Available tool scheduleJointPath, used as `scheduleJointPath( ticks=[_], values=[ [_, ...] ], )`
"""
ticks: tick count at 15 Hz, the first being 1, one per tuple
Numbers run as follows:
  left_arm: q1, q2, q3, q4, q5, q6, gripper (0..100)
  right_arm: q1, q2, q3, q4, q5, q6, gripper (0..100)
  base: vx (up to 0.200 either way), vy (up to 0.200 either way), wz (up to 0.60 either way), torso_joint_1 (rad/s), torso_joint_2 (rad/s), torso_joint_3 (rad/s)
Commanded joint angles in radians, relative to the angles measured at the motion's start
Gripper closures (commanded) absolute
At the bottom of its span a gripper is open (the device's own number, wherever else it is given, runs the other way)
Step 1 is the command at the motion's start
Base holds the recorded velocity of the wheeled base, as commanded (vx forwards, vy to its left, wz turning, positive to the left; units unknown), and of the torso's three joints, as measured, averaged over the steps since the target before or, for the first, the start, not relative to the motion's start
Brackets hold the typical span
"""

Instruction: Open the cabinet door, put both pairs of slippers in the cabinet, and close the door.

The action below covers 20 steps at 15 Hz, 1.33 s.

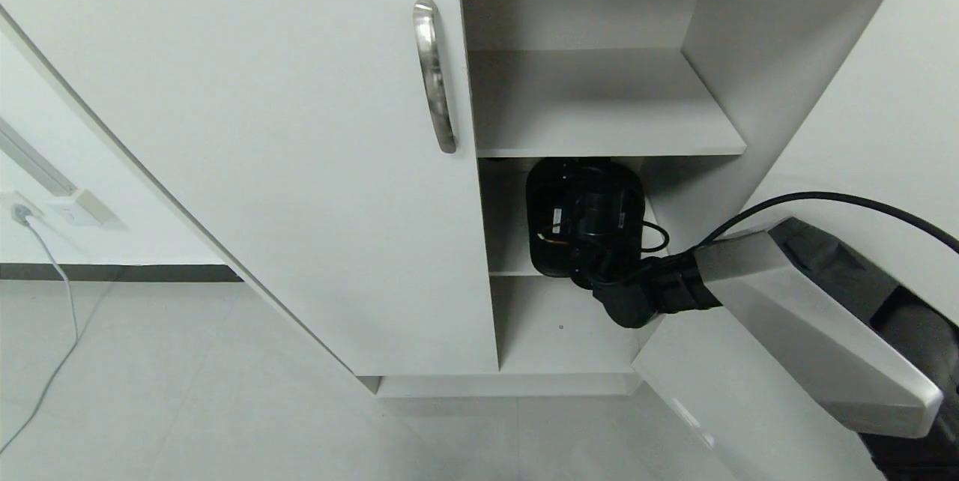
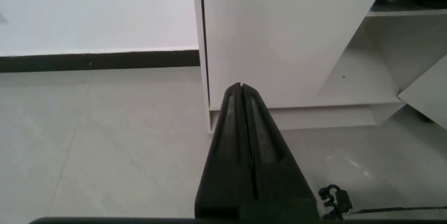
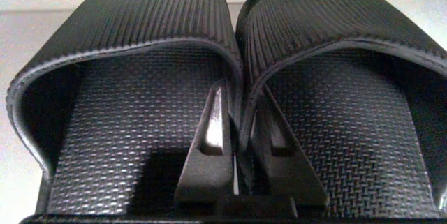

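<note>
Head view: jaws grip slippers (image 3: 143,49) inside cabinet (image 1: 599,103).

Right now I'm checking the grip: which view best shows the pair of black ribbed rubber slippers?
The right wrist view: the black ribbed rubber slippers lie together, the right gripper pinching their inner straps. In the head view the right arm's wrist hides them inside the white cabinet; the left wrist view faces the cabinet's foot.

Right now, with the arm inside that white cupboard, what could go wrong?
The right gripper pinches only the touching inner edges of the two black ribbed rubber slippers, so one might slip free. The black cable trailing behind it could catch on the white shelf on the way out.
</note>
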Motion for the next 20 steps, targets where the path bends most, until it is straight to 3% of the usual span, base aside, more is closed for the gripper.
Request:
scheduleJointPath(
  ticks=[1, 13, 14, 18, 20],
  values=[
    [0.0, 0.0, 0.0, 0.0, 0.0, 0.0, 100, -0.005, 0.029, -0.039, 0.006, 0.001, 0.0, 100, 0.0, 0.0, 0.0, 0.0, 0.0, 0.0],
    [0.0, 0.0, 0.001, 0.0, 0.001, 0.0, 100, -0.014, 0.066, -0.056, 0.011, 0.005, 0.02, 100, 0.0, 0.0, 0.0, 0.0, 0.0, 0.0],
    [0.0, 0.0, 0.001, 0.0, 0.001, 0.0, 100, -0.014, 0.066, -0.056, 0.011, 0.004, 0.02, 0, 0.0, 0.0, 0.0, 0.0, 0.0, 0.0],
    [0.0, 0.002, 0.001, 0.0, 0.0, 0.0, 100, -0.006, 0.051, -0.007, -0.002, 0.002, 0.018, 0, 0.0, 0.0, 0.0, 0.0, 0.0, 0.0],
    [0.0, 0.0, 0.001, 0.0, 0.0, 0.0, 100, 0.009, -0.021, 0.093, -0.026, 0.002, 0.018, 0, 0.0, 0.0, 0.0, 0.0, 0.0, 0.0]
  ],
)
